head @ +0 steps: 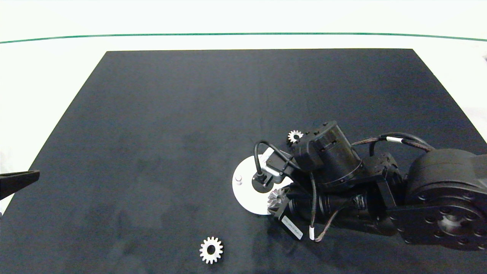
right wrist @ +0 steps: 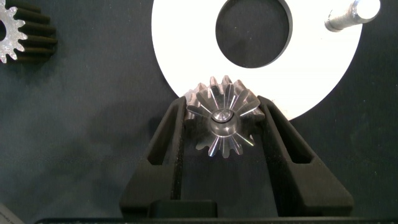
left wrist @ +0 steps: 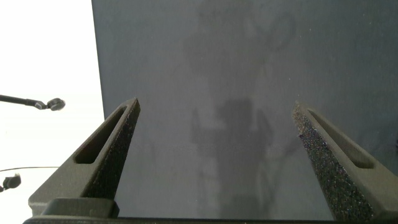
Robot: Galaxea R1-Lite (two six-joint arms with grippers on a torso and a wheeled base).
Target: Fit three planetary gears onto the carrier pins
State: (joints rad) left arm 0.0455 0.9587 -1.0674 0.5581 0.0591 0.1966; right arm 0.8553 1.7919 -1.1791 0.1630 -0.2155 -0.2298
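The right end effector [right wrist: 222,124] is clamped on one planetary gear [right wrist: 222,117], holding it at the rim of the white carrier plate [right wrist: 311,74] with a pin tip showing through the gear's centre hole. Another carrier pin [head: 238,179] stands bare on the plate's far side, and two further gears lie on the black mat [head: 171,114]: one [head: 211,250] near the counter's front edge, one [head: 295,136] just beyond the right arm. The left end effector [left wrist: 214,155] is parked at the mat's left edge, fingers spread wide and empty.
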